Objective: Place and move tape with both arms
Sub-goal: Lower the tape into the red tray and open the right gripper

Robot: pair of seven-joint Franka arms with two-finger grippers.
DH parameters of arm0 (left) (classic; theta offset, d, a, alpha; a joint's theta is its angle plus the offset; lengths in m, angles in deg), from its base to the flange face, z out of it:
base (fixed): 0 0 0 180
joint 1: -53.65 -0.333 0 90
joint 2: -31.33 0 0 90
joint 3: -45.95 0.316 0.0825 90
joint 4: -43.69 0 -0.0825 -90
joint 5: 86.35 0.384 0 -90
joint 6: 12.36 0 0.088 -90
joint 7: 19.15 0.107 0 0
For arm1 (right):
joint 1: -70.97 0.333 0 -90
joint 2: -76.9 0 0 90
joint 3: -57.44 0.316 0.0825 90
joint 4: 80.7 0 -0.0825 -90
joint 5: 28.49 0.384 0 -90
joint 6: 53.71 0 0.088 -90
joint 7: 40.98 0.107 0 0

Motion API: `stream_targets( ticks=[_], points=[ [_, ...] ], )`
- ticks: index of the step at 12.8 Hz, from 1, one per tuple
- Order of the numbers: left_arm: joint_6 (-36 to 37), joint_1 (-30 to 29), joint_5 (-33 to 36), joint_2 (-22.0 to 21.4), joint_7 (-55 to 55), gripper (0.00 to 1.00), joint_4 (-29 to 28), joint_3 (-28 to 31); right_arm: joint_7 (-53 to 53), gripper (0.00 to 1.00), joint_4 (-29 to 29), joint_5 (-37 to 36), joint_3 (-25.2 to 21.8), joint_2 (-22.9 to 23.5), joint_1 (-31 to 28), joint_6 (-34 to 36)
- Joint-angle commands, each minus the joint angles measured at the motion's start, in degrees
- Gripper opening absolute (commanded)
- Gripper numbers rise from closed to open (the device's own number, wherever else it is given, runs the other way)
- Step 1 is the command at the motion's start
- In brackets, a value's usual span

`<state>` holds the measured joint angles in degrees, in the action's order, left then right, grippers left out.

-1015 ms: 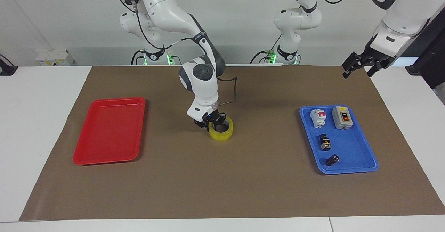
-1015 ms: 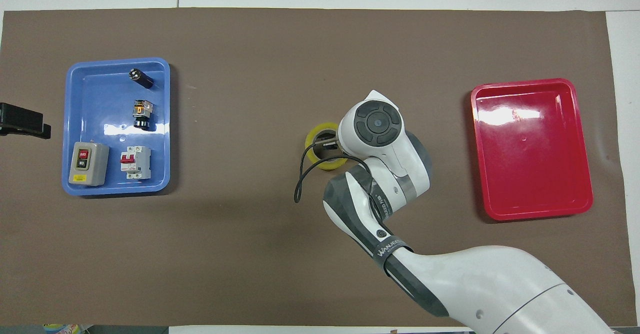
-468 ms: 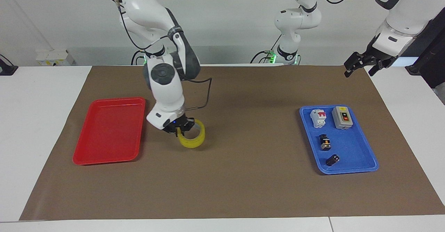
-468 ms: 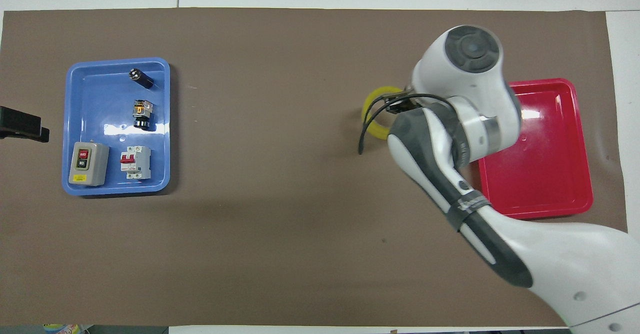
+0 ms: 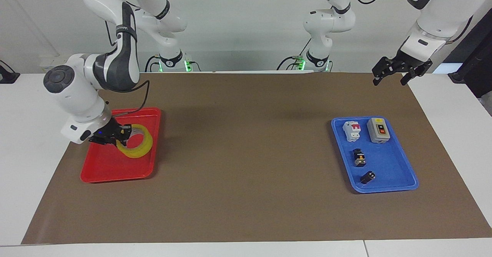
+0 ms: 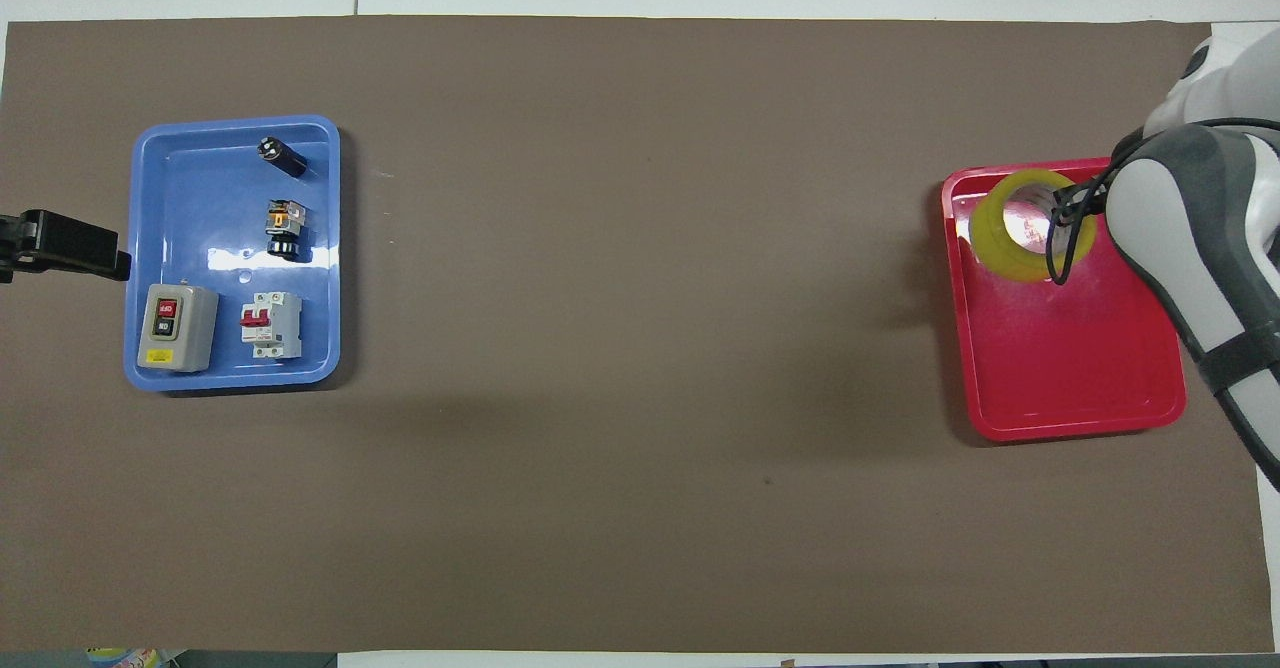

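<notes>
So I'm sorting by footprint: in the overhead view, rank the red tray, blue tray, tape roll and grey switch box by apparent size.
1. red tray
2. blue tray
3. tape, held up, so nearer the camera
4. grey switch box

The last two look close; unsure.

Tape: the yellow tape roll [image 6: 1020, 238] is over my red tray [image 6: 1075, 418], in the part farther from me; the red shows through its open core.
Right arm: my white and grey right arm [image 6: 1195, 248] covers one side of the roll; a black cable [image 6: 1062, 248] hangs across it.
Left gripper: my left gripper [image 6: 65, 246] is a black shape at the frame edge, beside the blue tray [image 6: 235, 378].
Blue tray: it holds a grey switch box [image 6: 178, 326], a white breaker [image 6: 270, 325] and two small black parts [image 6: 282, 231].
Mat: a brown mat [image 6: 640, 348] lies under both trays.
</notes>
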<state>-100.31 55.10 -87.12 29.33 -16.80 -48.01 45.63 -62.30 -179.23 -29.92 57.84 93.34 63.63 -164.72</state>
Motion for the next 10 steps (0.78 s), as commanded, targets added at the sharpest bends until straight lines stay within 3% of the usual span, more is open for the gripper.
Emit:
stream_targets(
  ticks=[1,4,10],
  points=[
    [1.1,0.2,-0.8,0.7,0.6,1.00,1.3,0.4,-2.4,0.00,-6.9,-0.2,1.1,-3.1,-4.3,-3.8],
    [0.9,0.2,-0.8,0.7,0.6,1.00,1.3,0.4,-6.2,0.00,-13.9,-0.1,1.1,-4.2,-7.8,-11.2],
    [1.2,-0.3,-0.8,0.4,0.6,1.00,0.8,0.4,-6.5,0.00,-19.9,-0.1,1.0,-4.3,-7.6,-18.0]
  ],
)
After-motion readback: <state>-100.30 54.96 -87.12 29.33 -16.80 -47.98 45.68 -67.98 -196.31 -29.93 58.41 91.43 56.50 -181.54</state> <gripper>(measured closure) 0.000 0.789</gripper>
